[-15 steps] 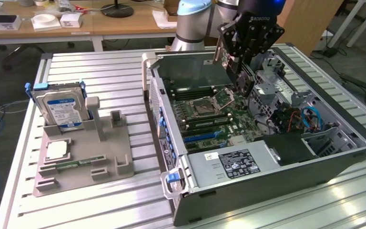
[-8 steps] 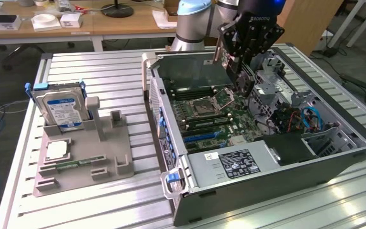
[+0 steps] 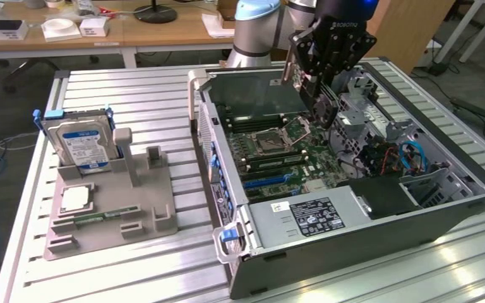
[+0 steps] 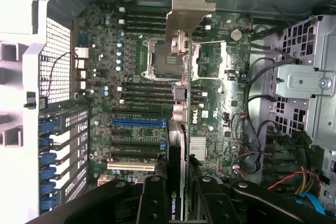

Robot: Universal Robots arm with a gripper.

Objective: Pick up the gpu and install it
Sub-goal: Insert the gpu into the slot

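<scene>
My gripper [image 3: 325,76] hangs over the open computer case [image 3: 444,208], shut on the gpu [image 3: 320,107], a thin black card held on edge above the motherboard [image 3: 285,158]. In the wrist view the gpu [image 4: 178,129] shows edge-on between my two black fingers [image 4: 154,203], with its silver bracket [image 4: 189,3] at the far end. The card floats above the motherboard [image 4: 136,77], over the area between the processor socket [image 4: 163,56] and the blue expansion slot [image 4: 137,121], apart from the board.
A grey parts holder [image 3: 141,221] lies on the slatted table at the exterior view's left, with a silver hard drive [image 3: 81,142] upright, a processor [image 3: 74,199] and a memory stick [image 3: 99,218]. Inside the case sit a power supply [image 3: 305,214] and cables [image 3: 411,158].
</scene>
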